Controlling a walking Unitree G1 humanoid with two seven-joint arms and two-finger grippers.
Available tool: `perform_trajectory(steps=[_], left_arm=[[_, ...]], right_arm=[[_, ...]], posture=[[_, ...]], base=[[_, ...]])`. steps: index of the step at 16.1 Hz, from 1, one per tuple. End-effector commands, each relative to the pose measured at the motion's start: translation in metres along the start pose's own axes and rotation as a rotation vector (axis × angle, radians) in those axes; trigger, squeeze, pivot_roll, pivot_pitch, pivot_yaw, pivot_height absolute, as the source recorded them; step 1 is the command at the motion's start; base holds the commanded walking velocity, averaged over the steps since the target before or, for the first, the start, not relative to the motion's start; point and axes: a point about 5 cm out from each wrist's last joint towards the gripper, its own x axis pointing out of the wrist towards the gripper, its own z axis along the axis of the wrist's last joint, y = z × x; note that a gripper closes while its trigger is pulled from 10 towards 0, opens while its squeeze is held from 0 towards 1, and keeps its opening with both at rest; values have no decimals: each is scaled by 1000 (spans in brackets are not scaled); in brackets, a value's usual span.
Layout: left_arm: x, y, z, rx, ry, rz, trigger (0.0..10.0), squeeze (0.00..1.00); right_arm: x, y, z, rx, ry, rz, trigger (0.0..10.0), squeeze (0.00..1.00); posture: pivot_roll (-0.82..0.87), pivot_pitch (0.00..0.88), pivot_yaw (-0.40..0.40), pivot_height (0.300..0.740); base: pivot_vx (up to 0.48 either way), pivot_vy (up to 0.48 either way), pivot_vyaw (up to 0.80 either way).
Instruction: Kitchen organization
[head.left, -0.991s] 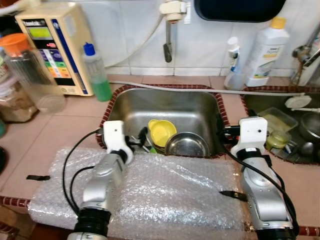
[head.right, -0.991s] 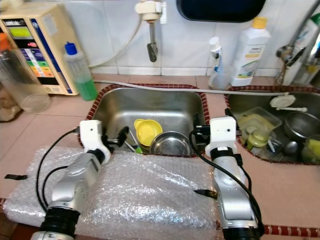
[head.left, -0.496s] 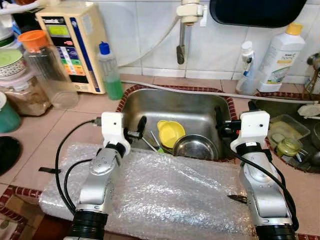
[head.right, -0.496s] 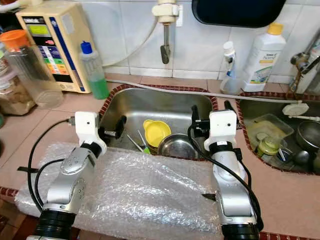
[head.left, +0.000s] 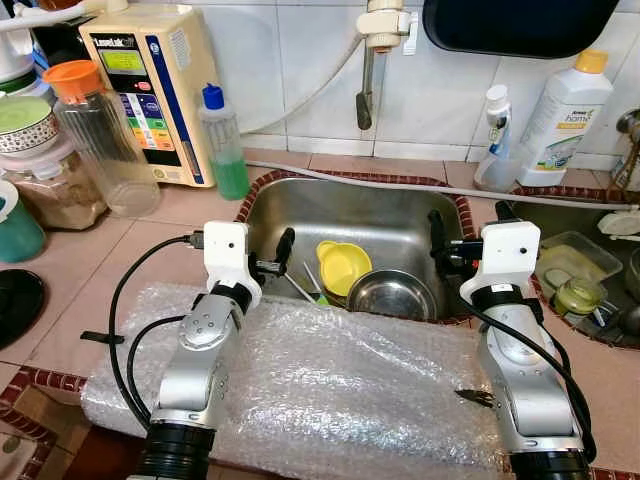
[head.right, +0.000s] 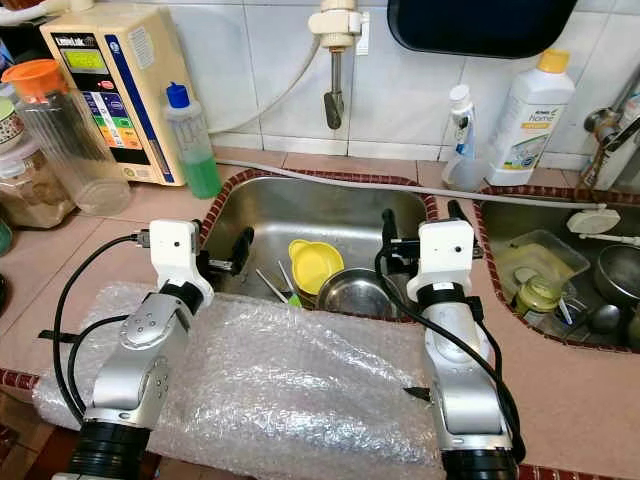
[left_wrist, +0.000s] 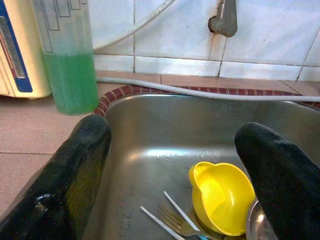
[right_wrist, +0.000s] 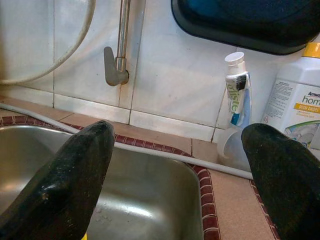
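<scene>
Camera nearer; steel bowl (head.left: 390, 296) half-hidden behind bubble wrap (head.left: 330, 390).

The steel bowl (head.left: 388, 295) in the sink (head.left: 300, 205) is partly hidden behind the front rim and the bubble wrap (head.left: 330, 390), and in the left wrist view only a sliver of it (left_wrist: 257, 225) shows past a black finger (left_wrist: 280, 185). The fork (left_wrist: 182, 226) beside the yellow cup (head.left: 342, 266) runs out of the left wrist picture at the bottom, so its handle cannot be seen. The dark object (head.left: 520, 22) on the wall is cut off by the top edge, and the small items in the second sink (head.left: 610, 215) are too cluttered to name.
</scene>
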Motion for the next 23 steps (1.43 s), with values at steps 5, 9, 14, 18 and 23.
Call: perform_trajectory(steps=[5,9,14,18,23], left_arm=[[0,3,1,8,11,7,10000,0],[2,2,0,-10,26,4,10000,0],[2,2,-1,-16,37,-4,10000,0],[2,2,0,-15,39,-3,10000,0],[2,2,0,-9,38,-4,10000,0]], right_arm=[[0,2,3,18,-7,-2,10000,1000],[0,2,2,24,-3,-11,10000,1000],[1,3,1,22,-4,-10,10000,1000],[2,1,0,25,-3,-18,10000,1000],[0,3,0,31,0,-18,10000,1000]], posture=[[16,0,87,740],[18,0,93,740],[20,0,94,740],[22,0,95,740],[23,0,99,740]], base=[[0,0,0],[-136,0,0],[-253,0,0],[-246,0,0],[-196,0,0]])
